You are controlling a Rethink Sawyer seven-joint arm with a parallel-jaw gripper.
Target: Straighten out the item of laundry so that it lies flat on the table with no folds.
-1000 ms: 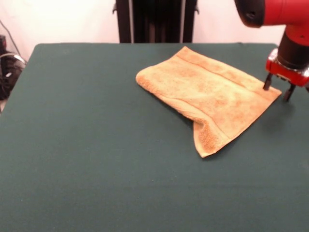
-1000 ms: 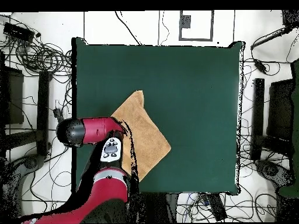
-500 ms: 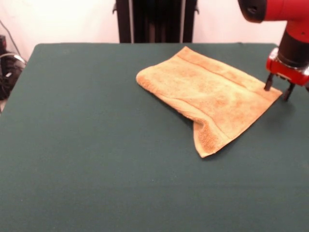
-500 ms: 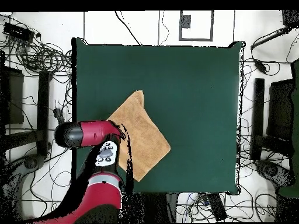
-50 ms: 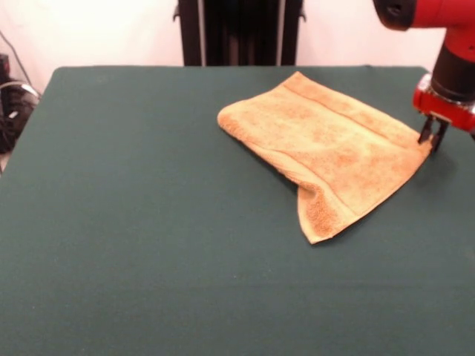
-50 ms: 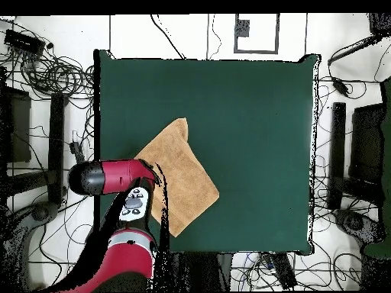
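At 3 o'clock on the bench (image 5: 111, 222), end effector (image 5: 430, 139) pinches towel (image 5: 326, 144) corner; draw outward, low, to unfold.

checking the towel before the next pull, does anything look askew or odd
Yes. The towel lies skewed to the table edges, and its near corner is doubled over into a thick flap, so it is not flat. The gripper has its fingers closed on the towel's corner near the table's side. Nothing looks damaged.
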